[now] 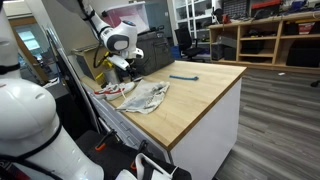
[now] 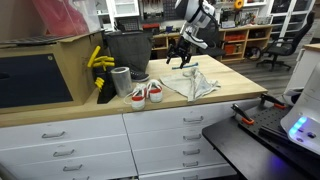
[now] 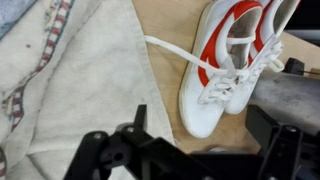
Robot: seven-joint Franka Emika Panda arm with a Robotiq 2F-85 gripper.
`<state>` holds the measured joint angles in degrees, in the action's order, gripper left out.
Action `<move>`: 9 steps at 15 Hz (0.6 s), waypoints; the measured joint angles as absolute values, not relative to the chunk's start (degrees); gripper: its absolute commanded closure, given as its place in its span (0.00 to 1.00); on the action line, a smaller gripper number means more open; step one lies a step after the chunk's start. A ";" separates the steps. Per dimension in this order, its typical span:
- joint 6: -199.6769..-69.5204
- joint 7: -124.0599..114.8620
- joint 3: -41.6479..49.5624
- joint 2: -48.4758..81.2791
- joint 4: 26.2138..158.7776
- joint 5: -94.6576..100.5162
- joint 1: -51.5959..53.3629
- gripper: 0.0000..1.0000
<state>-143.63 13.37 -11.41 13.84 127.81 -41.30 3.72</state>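
Sneakers [image 2: 147, 93] sit beside cloth [image 2: 195, 82] on tabletop [image 2: 240, 90]; arm reaches in from near side, wrist pointing down, tool [image 2: 181, 60] open and empty above them.

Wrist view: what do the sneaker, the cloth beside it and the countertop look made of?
Sneaker: smooth white upper with red panels and a faint sheen, likely leather or synthetic; the laces look woven. Cloth: soft off-white woven fabric, matte and rumpled, with a faded stripe. Countertop: light wood, matte, probably butcher block by its tan tone.
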 measured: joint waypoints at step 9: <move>-156.48 -0.56 -7.69 25.86 124.37 -29.44 4.44 0.00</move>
<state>-156.48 -0.56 -7.69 25.86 124.37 -29.44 4.44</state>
